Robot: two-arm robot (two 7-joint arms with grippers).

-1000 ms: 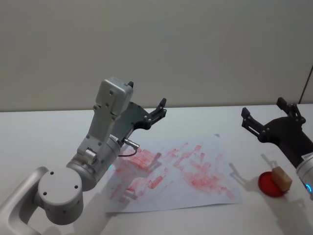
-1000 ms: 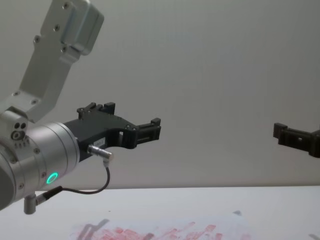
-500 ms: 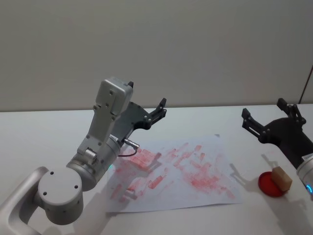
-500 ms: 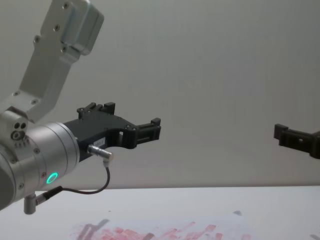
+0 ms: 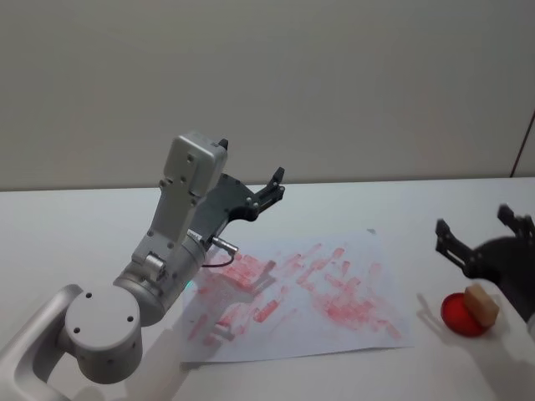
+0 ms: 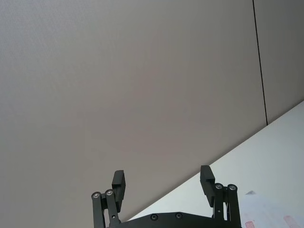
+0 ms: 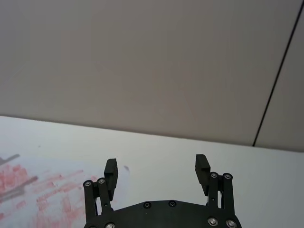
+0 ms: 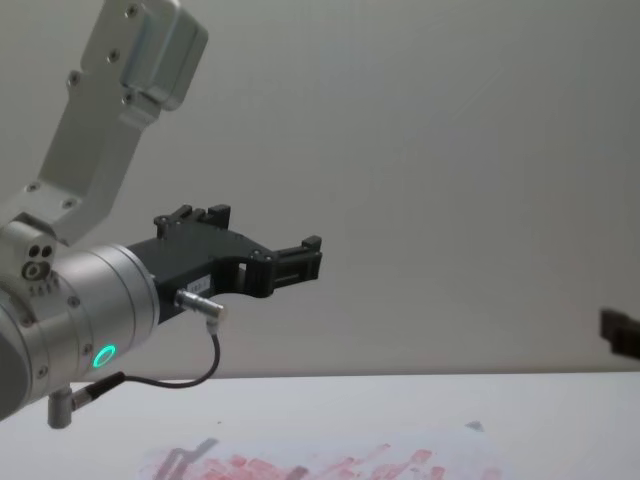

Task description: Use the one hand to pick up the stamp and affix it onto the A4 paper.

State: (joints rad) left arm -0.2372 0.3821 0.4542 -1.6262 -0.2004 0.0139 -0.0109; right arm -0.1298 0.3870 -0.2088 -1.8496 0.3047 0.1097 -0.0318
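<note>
Nearest to us on the right, a shallow round red ink pad (image 5: 458, 317) lies on the smooth white table (image 5: 67, 234). It holds the stamp (image 5: 481, 303), a small pale wooden block resting toward the pad's right side. Just beyond the pad we see the right gripper (image 5: 474, 224) hanging over the table, matte black, its jaws spread wide with nothing between them.

Beside the pad, to its left, lies the paper (image 5: 301, 288), a flat white sheet crowded with red-pink rectangular prints that blur into smudges at the middle.

Over the sheet's left part rises the left arm (image 5: 188, 180), boxy silver-grey metal above a rounded joint. We note a green ring light (image 8: 103, 355) on its wrist and a thin dark cable (image 8: 185, 381) looping beneath. The left gripper (image 6: 162, 175) is held high above the table and points toward the wall, its jaws also spread and empty.

Behind everything stands a plain, matte grey-beige wall (image 5: 351, 83), crossed by one thin dark seam (image 7: 279, 76).
</note>
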